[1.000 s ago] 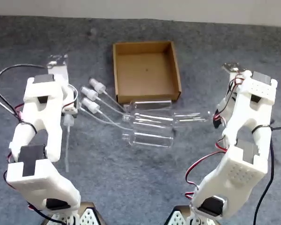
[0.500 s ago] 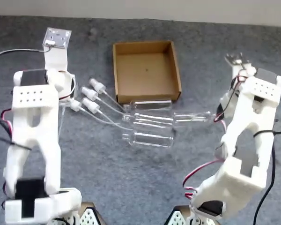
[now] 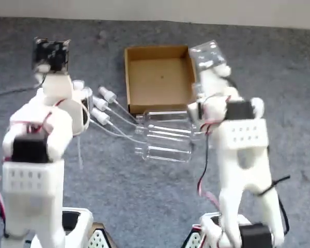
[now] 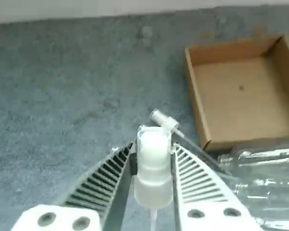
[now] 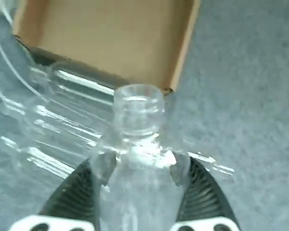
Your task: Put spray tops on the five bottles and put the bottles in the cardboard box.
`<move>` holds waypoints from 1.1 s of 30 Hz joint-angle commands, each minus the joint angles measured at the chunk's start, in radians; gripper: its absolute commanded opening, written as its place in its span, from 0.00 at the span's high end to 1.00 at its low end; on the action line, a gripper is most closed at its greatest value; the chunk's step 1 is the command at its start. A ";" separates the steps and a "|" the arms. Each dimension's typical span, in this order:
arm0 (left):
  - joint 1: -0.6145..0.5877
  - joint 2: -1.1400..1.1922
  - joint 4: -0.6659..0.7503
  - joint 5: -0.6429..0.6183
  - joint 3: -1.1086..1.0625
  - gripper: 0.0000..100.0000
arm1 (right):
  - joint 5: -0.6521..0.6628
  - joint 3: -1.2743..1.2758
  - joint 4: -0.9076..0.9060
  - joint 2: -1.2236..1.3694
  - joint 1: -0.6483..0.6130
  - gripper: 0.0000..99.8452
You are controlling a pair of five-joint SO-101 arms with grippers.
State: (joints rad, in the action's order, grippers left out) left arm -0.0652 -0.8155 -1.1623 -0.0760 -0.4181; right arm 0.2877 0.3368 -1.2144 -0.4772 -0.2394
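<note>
My left gripper (image 4: 153,150) is shut on a white spray top (image 4: 153,166), held off the carpet with its thin tube (image 3: 80,151) hanging down. In the high view that arm stands at the left. My right gripper (image 5: 139,163) is shut on a clear bottle (image 5: 137,139), its open neck pointing toward the cardboard box (image 5: 183,48). The right arm (image 3: 232,129) stands just right of the box (image 3: 128,77). Several more clear bottles (image 3: 165,135) lie in front of the box. Four loose spray tops (image 3: 100,103) lie left of them.
The box (image 4: 195,96) is open and holds nothing. One loose spray top (image 4: 161,118) lies just beyond my left fingers, with the bottle pile (image 4: 265,173) beside it. Grey carpet covers the table; there is free room at the far left and far right.
Both arms rose, and the right swung inward. The left lifted its spray top higher and farther back. The right carried its bottle off the carpet leftward to the box's near right corner.
</note>
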 commanded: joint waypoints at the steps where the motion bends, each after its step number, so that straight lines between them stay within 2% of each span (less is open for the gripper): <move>1: 0.028 -0.202 0.089 -0.098 -0.077 0.99 | -0.075 0.160 0.174 -0.182 -0.147 0.99; 5: 0.022 -0.352 0.183 -0.189 -0.203 0.99 | -0.077 0.358 0.302 -0.318 -0.295 1.00; 10: 0.022 -0.538 0.264 -0.282 -0.302 0.99 | -0.074 0.496 0.315 -0.435 -0.406 1.00; 16: 0.027 -0.710 0.265 -0.390 -0.315 0.99 | 0.061 0.588 0.337 -0.499 -0.521 1.00; 20: 0.027 -0.723 0.281 -0.393 -0.381 0.99 | 0.091 0.671 0.481 -0.499 -0.532 1.00; 25: 0.027 -0.733 0.382 -0.393 -0.478 0.99 | 0.092 0.811 0.604 -0.507 -0.536 1.00; 29: 0.027 -0.734 0.390 -0.394 -0.478 0.99 | 0.086 0.871 0.625 -0.509 -0.539 1.00; 33: 0.022 -0.734 0.391 -0.394 -0.476 0.99 | 0.043 0.880 0.796 -0.507 -0.573 1.00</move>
State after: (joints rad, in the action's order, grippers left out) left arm -0.0514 -1.5505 -0.7971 -0.4611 -0.8984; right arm 0.3659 1.2267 -0.5439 -0.9574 -0.7871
